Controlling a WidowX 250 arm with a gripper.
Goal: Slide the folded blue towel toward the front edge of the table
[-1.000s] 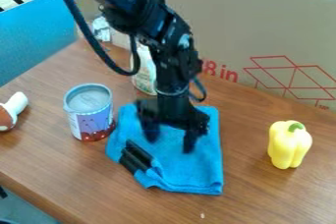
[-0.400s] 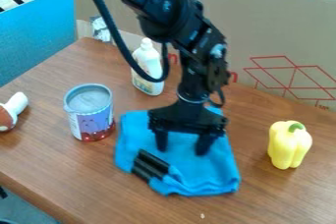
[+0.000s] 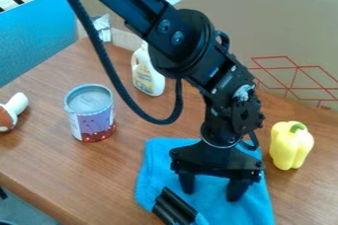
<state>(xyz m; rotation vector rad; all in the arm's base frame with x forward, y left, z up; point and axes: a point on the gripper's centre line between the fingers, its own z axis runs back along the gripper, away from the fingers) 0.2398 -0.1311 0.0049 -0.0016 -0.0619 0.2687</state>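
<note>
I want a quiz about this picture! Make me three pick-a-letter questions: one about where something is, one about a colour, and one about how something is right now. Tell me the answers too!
1. Where is the gripper?
A) over the can
B) over the white bottle
C) over the blue cloth

2. What colour is the stem of the pepper?
A) green
B) red
C) purple

3. How are the gripper's fingers?
A) pressed together
B) spread apart
C) crossed

Answers:
1: C, blue cloth shows around and below the fingers.
2: A, the stem is green against the yellow pepper.
3: B, cloth shows between the fingers.
</note>
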